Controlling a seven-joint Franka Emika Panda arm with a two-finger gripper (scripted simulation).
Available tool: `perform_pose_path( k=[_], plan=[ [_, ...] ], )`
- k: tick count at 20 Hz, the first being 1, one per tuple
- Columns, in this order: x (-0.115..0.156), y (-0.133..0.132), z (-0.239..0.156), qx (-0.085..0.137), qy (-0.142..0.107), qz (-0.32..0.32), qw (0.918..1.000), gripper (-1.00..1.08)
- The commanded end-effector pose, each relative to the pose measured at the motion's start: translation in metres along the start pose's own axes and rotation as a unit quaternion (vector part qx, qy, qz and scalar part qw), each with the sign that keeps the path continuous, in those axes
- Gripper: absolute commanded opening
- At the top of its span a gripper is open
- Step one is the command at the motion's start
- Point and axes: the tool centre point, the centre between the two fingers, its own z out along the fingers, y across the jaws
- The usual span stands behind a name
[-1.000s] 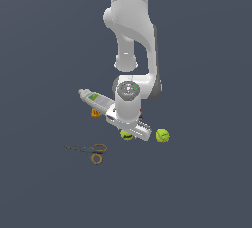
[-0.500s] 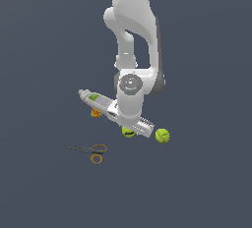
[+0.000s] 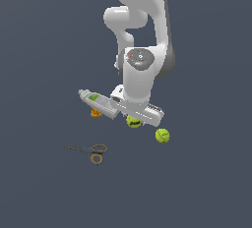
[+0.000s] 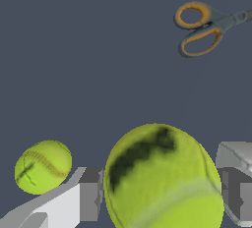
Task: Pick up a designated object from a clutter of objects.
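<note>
The designated object, a yellow-green tennis ball [image 4: 162, 178] with a dark printed mark, sits between the two grey fingers [image 4: 91, 192] of my gripper [image 4: 162, 195], which is shut on it. In the exterior view this ball [image 3: 133, 121] hangs just under the white hand, the gripper [image 3: 134, 119] around it, slightly above the floor. Of the clutter of objects, a second yellow-green ball [image 3: 162, 135] lies apart from the held one, toward the exterior view's right; the wrist view shows it [image 4: 43, 167] beside one finger.
Orange-handled scissors [image 3: 91, 152] lie on the dark floor toward the exterior view's left, also seen by the wrist camera [image 4: 206, 25]. A grey-white bottle with a green label [image 3: 98, 101] and a small orange item [image 3: 96, 113] lie beside the hand.
The arm has risen a little, and the held ball has come up with it. The second ball, scissors and bottle have stayed put.
</note>
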Motion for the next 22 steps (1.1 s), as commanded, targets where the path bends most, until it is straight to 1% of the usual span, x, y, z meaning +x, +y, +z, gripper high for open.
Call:
perform_pose_path(
  k=[1, 7, 13, 18, 22],
  plan=[
    [-0.006, -0.005, -0.028, 0.0, 0.001, 0.0, 1.0, -1.0],
    [-0.02, -0.018, -0.096, 0.0, 0.001, 0.0, 1.0, -1.0],
    [-0.031, -0.031, -0.155, -0.001, 0.0, 0.0, 1.0, -1.0],
    [-0.038, -0.039, -0.191, -0.001, 0.0, 0.0, 1.0, -1.0],
    [-0.04, -0.043, -0.21, -0.001, -0.001, 0.0, 1.0, -1.0]
  ],
)
